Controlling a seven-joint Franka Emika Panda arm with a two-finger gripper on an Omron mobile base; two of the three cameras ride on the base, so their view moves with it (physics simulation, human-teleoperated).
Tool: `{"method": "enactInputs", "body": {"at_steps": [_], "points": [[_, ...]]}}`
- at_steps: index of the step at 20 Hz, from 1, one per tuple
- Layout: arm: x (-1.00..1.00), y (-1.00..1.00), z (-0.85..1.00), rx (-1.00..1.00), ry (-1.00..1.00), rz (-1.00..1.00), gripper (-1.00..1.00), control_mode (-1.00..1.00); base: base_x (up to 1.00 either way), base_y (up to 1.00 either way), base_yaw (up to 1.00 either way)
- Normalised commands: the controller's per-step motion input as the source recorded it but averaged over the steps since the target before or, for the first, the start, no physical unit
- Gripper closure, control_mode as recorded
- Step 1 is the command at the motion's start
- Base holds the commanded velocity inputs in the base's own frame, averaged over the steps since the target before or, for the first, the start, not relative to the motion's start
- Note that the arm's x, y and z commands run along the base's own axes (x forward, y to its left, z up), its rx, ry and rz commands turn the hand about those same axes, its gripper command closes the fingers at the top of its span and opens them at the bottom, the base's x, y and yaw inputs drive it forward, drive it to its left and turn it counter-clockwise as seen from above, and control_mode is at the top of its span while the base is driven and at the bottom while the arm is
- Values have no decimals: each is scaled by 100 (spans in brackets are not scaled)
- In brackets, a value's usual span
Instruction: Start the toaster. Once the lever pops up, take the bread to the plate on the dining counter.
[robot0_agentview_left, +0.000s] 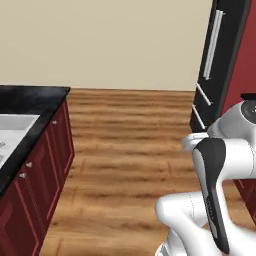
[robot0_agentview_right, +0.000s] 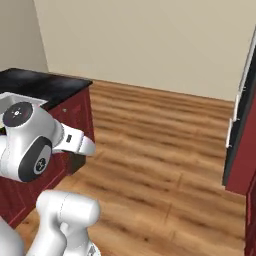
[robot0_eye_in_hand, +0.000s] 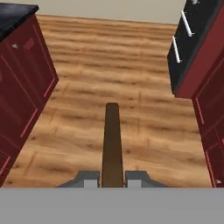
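Bread (robot0_eye_in_hand: 112, 144): clamped edge-on in the pincer (robot0_eye_in_hand: 112, 178), above the wooden floor.
Done: toast is out, by the look.
Left: reaching the plate.

Wooden plank floor (robot0_agentview_left: 130, 150) stretches before me to a beige wall (robot0_agentview_left: 110, 40); red cabinets (robot0_agentview_left: 30, 200) under a black worktop (robot0_agentview_left: 30, 97) at left, a dark appliance (robot0_agentview_left: 220, 60) with silver handles at right

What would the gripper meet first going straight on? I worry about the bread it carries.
Probably the wooden floor: gripper, shut on the bread, points down between the red cabinets.
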Motion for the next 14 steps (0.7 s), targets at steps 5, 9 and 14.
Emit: {"method": "enactInputs", "body": {"at_steps": [5, 9, 14], "points": [[0, 0, 0, 0, 0, 0, 100, 100, 32, -15, 83], [0, 0, 0, 0, 0, 0, 100, 100, 32, -24, 79], [0, 0, 0, 0, 0, 0, 100, 100, 31, -14, 77]]}}
